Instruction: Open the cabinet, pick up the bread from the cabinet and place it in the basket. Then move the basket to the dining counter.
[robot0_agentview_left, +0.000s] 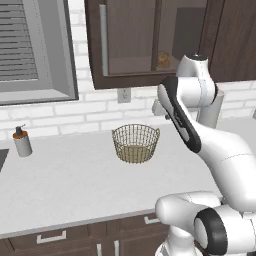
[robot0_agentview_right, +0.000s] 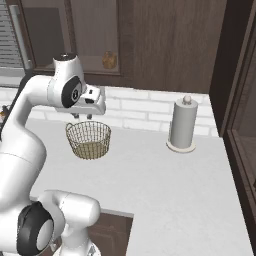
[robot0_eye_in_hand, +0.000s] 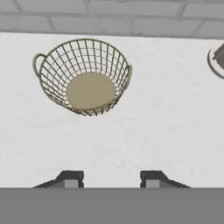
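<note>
Round tan wire basket sits empty on the pale worktop. Two-finger gripper hangs above it, fingers spread, holding nothing. Golden-brown bread roll rests above the basket, behind the dark glass-doored cabinet, closed.

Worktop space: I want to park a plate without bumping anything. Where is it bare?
Bare worktop lies between the soap dispenser and the basket, and between the basket and the paper towel holder. The front edge is bare too. The gripper crowds the spot just behind the basket.
</note>
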